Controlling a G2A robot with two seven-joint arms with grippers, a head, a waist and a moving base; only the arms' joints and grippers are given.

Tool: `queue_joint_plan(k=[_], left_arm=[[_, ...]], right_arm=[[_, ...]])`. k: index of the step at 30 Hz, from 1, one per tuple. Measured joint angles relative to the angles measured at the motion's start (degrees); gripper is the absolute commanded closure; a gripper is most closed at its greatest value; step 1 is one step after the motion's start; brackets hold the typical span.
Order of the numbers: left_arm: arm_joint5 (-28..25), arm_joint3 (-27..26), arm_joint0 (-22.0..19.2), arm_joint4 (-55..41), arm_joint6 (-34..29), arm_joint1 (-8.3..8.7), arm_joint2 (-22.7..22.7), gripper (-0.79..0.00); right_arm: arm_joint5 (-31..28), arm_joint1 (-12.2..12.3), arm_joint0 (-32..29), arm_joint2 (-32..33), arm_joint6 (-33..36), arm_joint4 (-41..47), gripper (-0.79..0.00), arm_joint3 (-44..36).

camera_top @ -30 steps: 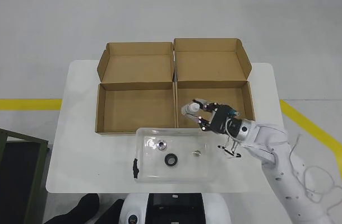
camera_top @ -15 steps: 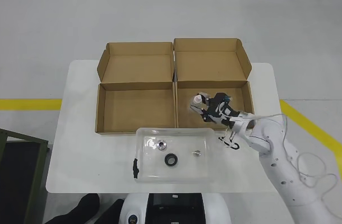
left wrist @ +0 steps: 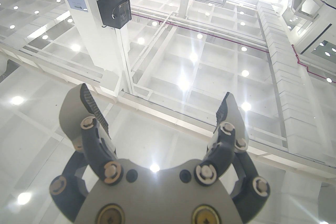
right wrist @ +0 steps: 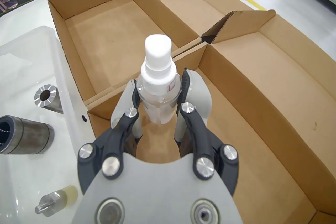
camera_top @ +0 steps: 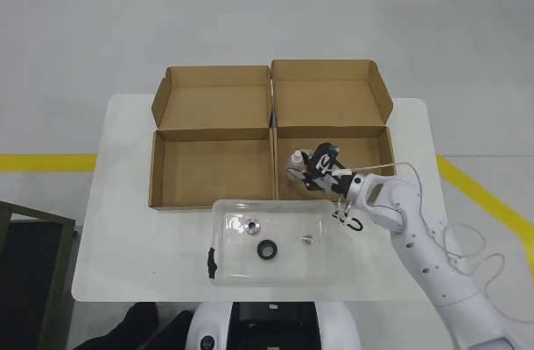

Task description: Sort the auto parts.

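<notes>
**A:** How far along is the sorting?

**B:** Early, I'd judge. Both boxes look bare inside, the left box (camera_top: 213, 171) and the right box (camera_top: 372, 156) alike. Three parts lie in the clear bin (camera_top: 216, 210) on the tabletop (camera_top: 118, 192): a metal sleeve (right wrist: 47, 97), a dark bearing (right wrist: 23, 134) and a small pin (right wrist: 52, 202).

**A:** And the one in hand?

**B:** The right hand (right wrist: 158, 101) pinches a spray bottle (right wrist: 158, 83) by its clear body, a finger on each side. It hangs over the right box, at the corner nearest the bin and the left box. It hasn't been let go, so no part counts as sorted.

**A:** Which way does it point?

**B:** Its long axis runs across the line of the hand, with the white cap up and the base down. From above, the cap aims up towards the camera. It seems to be nearer upright than level, though I can't be sure of the tilt, nor whether it is clear of the box floor.

**A:** The other hand?

**B:** The left hand (left wrist: 156, 104) is spread wide with nothing in it, aimed up at the ceiling.

**A:** So what's left?

**B:** Releasing the bottle, then the three parts in the bin.
</notes>
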Motion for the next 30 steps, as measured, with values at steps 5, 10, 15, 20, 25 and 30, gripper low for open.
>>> queue_joint_plan(k=[5, 10, 15, 20, 25, 30], left_arm=[[0.00, 0.00, 0.00, 0.00, 0.00, 0.00, 0.00, -0.785], [0.00, 0.00, 0.00, 0.00, 0.00, 0.00, 0.00, -0.785], [0.00, 0.00, 0.00, 0.00, 0.00, 0.00, 0.00, -0.785], [0.00, 0.00, 0.00, 0.00, 0.00, 0.00, 0.00, -0.785], [0.00, 0.00, 0.00, 0.00, 0.00, 0.00, 0.00, -0.785], [0.00, 0.00, 0.00, 0.00, 0.00, 0.00, 0.00, -0.785]], right_arm=[[0.90, -0.35, 0.77, -0.89, 0.60, 0.23, 0.000, 1.58], [1.57, -0.55, 1.28, -1.32, 1.25, 0.10, -0.126, 3.01], [1.19, -0.65, 1.47, -1.66, 2.42, 0.20, -0.366, 3.56], [1.20, -0.63, 1.04, -1.53, 2.79, 0.20, -0.785, 3.27], [0.42, -0.15, -0.03, 0.29, 3.03, 0.47, -0.785, 0.86], [-1.09, 0.89, -2.95, 3.91, 3.68, 0.01, -0.785, -6.53]])
